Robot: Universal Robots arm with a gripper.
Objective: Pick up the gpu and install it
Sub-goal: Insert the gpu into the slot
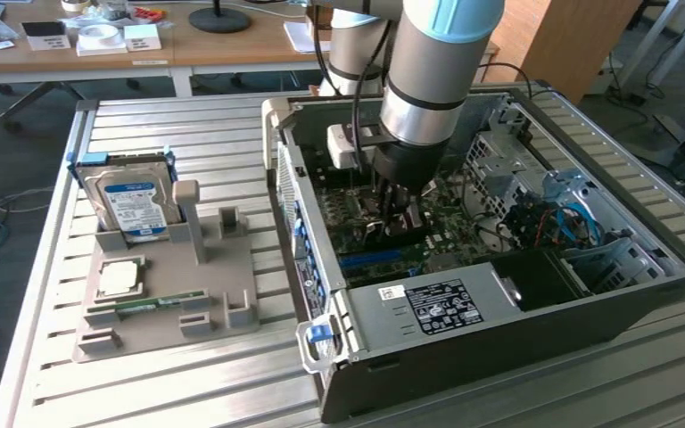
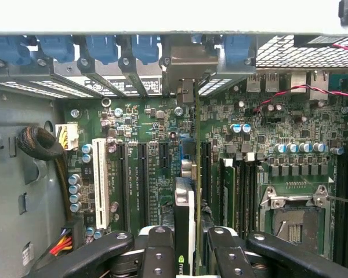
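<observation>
Claw (image 1: pixel 398 207): down inside the open computer case (image 1: pixel 498 357), closed on the gpu with one finger on each face.
Gpu (image 2: pixel 185 202): held on edge over the green board (image 2: pixel 145 124), among the long black slots. Its metal end points toward the row of blue clips (image 2: pixel 101 46) at the case wall. Whether it sits in a slot, cannot tell.
Counter (image 1: pixel 176 125): slatted metal. A grey holder (image 1: pixel 170 285) lies beside the case, with a hard drive (image 1: pixel 132 203) standing upright in it.

The gpu (image 2: pixel 185 231), a thin dark card with a green logo, is standing upright on edge above the motherboard (image 2: pixel 151 124) slots, at 9 o'clock from the case (image 1: pixel 355 357) centre in the exterior view.
</observation>
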